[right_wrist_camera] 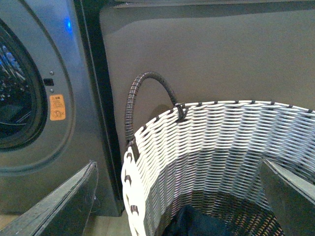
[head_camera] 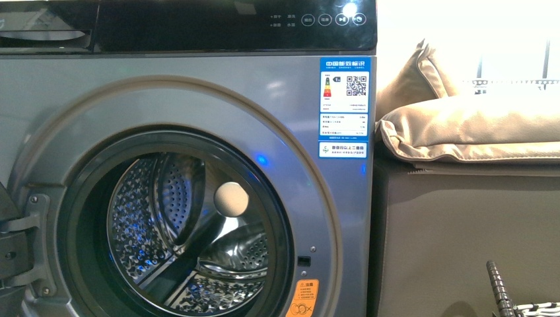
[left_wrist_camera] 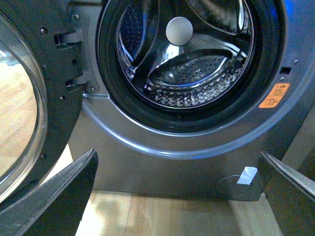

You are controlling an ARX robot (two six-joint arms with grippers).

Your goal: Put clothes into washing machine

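Note:
The grey washing machine (head_camera: 198, 99) fills the front view, its door swung open at the left (left_wrist_camera: 29, 98) and its perforated steel drum (head_camera: 191, 238) bare of clothes. It also shows in the left wrist view (left_wrist_camera: 197, 132) and in the right wrist view (right_wrist_camera: 44, 118). The dark navy clothes (right_wrist_camera: 197, 223) lie at the bottom of the white wicker basket (right_wrist_camera: 221, 142). My right gripper (right_wrist_camera: 182, 201) is open above the basket's mouth, over the clothes and apart from them. My left gripper (left_wrist_camera: 179, 196) is open and empty, low in front of the machine below the porthole.
A beige cushion (head_camera: 469, 125) lies on a brown sofa (head_camera: 462, 231) right of the machine. The basket's dark handle (right_wrist_camera: 147, 93) arches up by the sofa side; it also shows in the front view (head_camera: 498, 290). Wooden floor (left_wrist_camera: 162, 216) lies below the machine.

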